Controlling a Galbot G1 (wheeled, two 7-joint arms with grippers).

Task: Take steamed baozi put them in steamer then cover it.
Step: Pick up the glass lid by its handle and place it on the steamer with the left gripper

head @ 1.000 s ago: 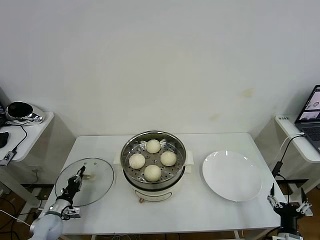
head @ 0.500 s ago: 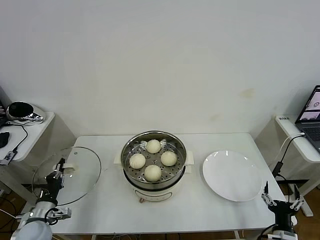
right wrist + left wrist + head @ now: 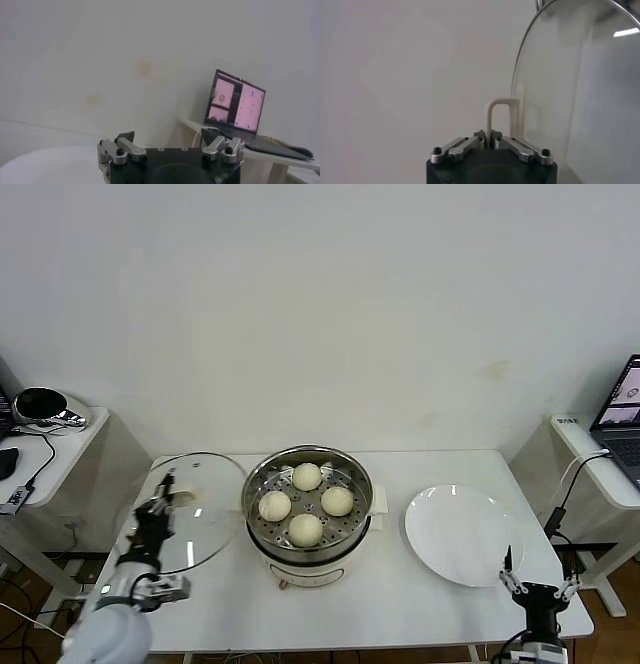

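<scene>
My left gripper (image 3: 160, 509) clenches the cover (image 3: 196, 514) by its bar handle; rigid, slippery, breakable glass, likely weighty, steamer (image 3: 307, 509) just beside. Right gripper (image 3: 538, 589) open.

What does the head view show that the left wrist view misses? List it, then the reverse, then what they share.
Head view only: the steamer with four baozi in it, the empty plate, the table, and the right gripper open at the table's near right corner.

Left wrist view only: the lid's bar handle pinched between the shut fingers.

Both: the left gripper holding the glass lid tilted, left of the steamer.
</scene>
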